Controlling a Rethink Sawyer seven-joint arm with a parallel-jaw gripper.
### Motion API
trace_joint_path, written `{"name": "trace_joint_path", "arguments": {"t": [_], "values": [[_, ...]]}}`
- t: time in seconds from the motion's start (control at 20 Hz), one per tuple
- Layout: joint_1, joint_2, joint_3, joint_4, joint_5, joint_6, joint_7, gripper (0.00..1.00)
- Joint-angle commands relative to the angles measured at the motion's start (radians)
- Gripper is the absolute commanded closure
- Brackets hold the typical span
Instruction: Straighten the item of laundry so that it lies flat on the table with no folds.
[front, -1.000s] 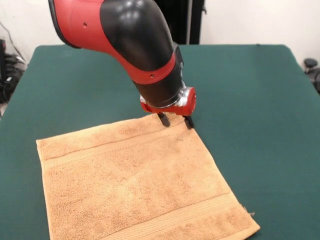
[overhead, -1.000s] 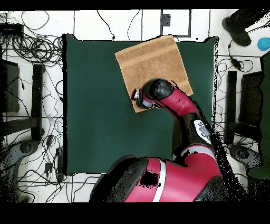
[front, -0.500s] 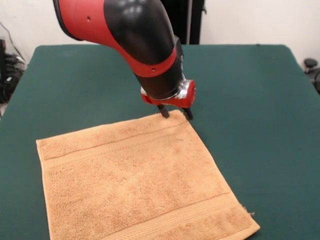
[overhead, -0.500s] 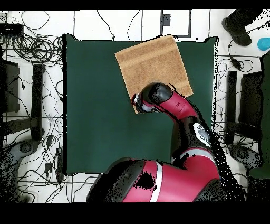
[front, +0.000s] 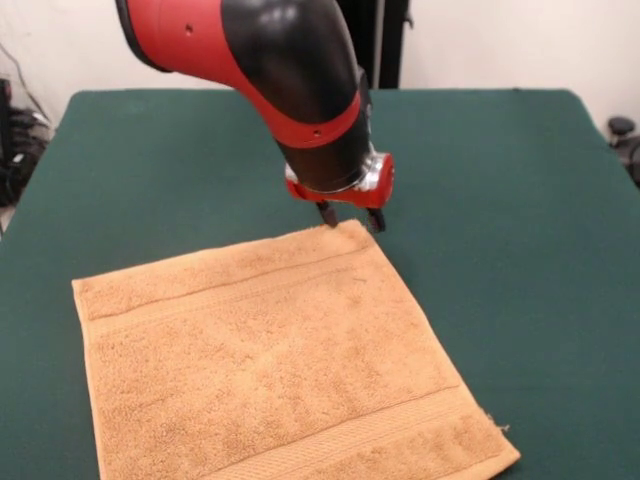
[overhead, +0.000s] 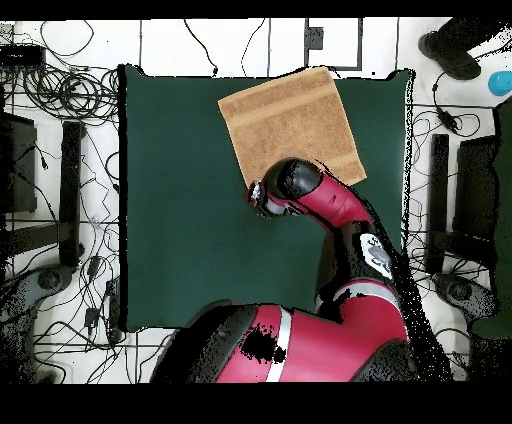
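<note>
The item of laundry, a tan-orange terry towel, lies spread flat on the green table at the near left, with a woven band near two of its edges. My gripper hovers just above the towel's far corner, open, its two black fingertips apart with nothing between them. In the overhead view the towel lies near the table's top edge, and my arm covers its lower corner and hides the gripper.
Green cloth stretches wide to the right of and behind the towel. Cables and dark equipment crowd the floor around the table. A black stand rises behind the far edge.
My gripper has drawn slightly back at the towel's far corner, staying at about the same height. The towel has stayed flat where it was.
</note>
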Motion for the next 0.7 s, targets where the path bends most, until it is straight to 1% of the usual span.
{"name": "trace_joint_path", "arguments": {"t": [0.05, 0.35, 0.7], "values": [[0.040, 0.051, 0.007, 0.054, 0.025, 0.104, 0.305, 0.00], [0.029, 0.055, 0.014, 0.067, 0.032, 0.092, 0.290, 0.00], [0.040, 0.043, 0.015, 0.099, 0.053, 0.046, 0.312, 0.00]]}}
